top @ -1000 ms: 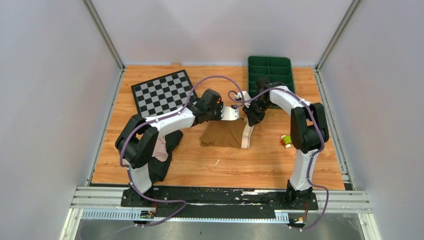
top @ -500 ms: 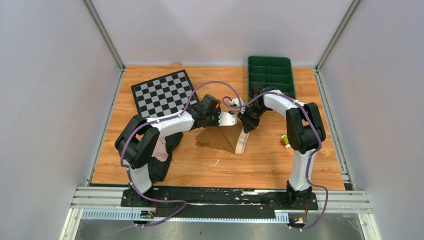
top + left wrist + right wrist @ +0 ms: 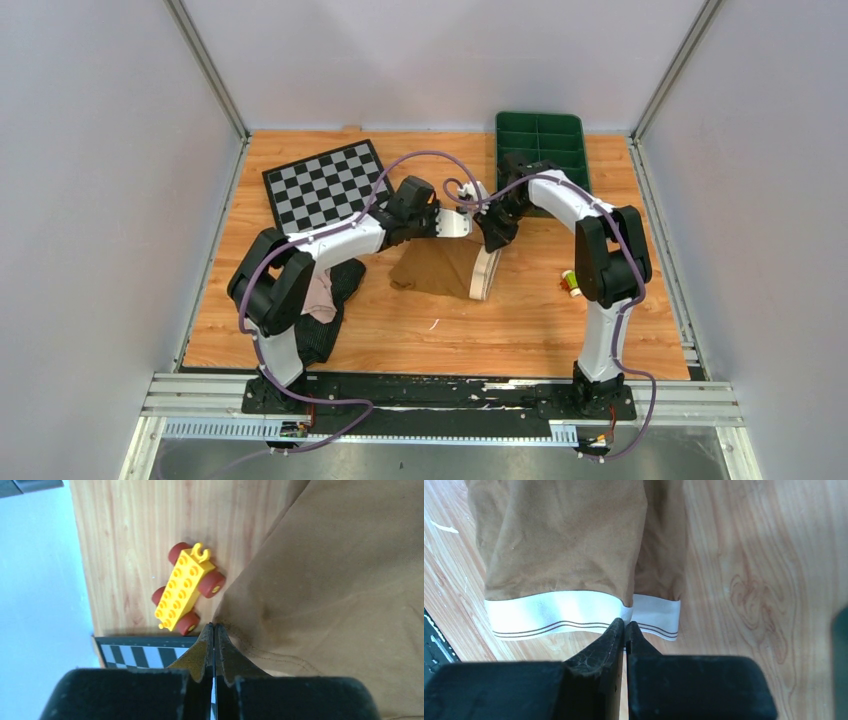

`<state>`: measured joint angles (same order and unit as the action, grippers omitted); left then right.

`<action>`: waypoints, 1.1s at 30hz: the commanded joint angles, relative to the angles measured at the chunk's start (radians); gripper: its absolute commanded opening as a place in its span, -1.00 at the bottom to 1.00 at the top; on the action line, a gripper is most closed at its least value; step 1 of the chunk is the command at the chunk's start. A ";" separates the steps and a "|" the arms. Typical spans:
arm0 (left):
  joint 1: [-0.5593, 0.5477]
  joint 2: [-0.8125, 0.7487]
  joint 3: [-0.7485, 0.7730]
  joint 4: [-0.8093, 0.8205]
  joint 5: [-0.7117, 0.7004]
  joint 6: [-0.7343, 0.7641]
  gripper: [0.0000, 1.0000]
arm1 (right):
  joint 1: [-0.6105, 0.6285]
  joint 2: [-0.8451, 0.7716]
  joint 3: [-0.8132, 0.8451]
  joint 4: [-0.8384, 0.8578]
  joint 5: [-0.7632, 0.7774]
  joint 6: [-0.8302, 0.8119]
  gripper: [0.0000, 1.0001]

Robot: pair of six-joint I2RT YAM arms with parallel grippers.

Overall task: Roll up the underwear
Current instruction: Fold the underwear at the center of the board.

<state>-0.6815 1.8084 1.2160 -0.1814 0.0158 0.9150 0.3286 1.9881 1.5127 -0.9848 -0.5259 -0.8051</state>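
The tan-brown underwear (image 3: 435, 268) with its cream waistband (image 3: 486, 272) lies mid-table, its far edge lifted. My left gripper (image 3: 447, 224) is shut on the tan hem (image 3: 214, 627). My right gripper (image 3: 491, 238) is shut on the cream waistband (image 3: 625, 622), and the tan cloth (image 3: 564, 540) hangs below it. The black underwear (image 3: 325, 335) and the pale pink-beige underwear (image 3: 320, 292) lie bunched together by my left arm, partly hidden under it.
A checkerboard mat (image 3: 325, 185) lies at the back left. A green compartment tray (image 3: 540, 140) stands at the back right. A small yellow toy (image 3: 572, 283) lies to the right of the garment. A yellow wheeled brick (image 3: 187, 587) shows beside the cloth.
Both grippers still hold the garment's far edge lifted. The waistband still stands curved on its edge.
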 commanded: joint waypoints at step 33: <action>0.025 0.187 0.208 0.026 -0.047 0.045 -1.00 | -0.068 0.101 0.092 -0.006 -0.013 -0.001 -0.93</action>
<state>-0.6670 1.9808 1.4075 -0.1738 -0.0273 0.9722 0.2573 2.0766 1.6154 -1.0092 -0.5148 -0.8043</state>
